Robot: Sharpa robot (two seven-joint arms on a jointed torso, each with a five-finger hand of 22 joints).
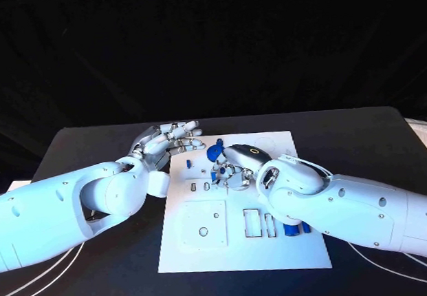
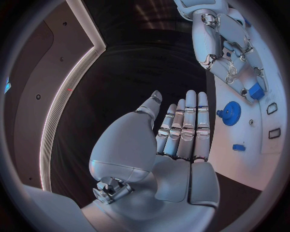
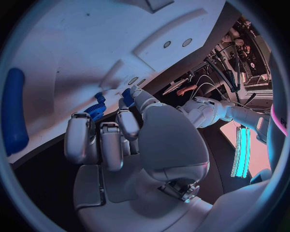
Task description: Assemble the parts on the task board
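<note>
Right hand [image 1: 233,166] covers a blue part [image 2: 256,91], grip unclear.

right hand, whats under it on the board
The right hand sits low over the task board, a blue gear beside it. A small blue part shows at its fingers; the board beneath is covered.

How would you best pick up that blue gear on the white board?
Probably by its toothed rim, coming down from above. The gear lies flat on the board, so only its rim and small centre hub offer fingers a hold. The left hand beside it is open.
</note>
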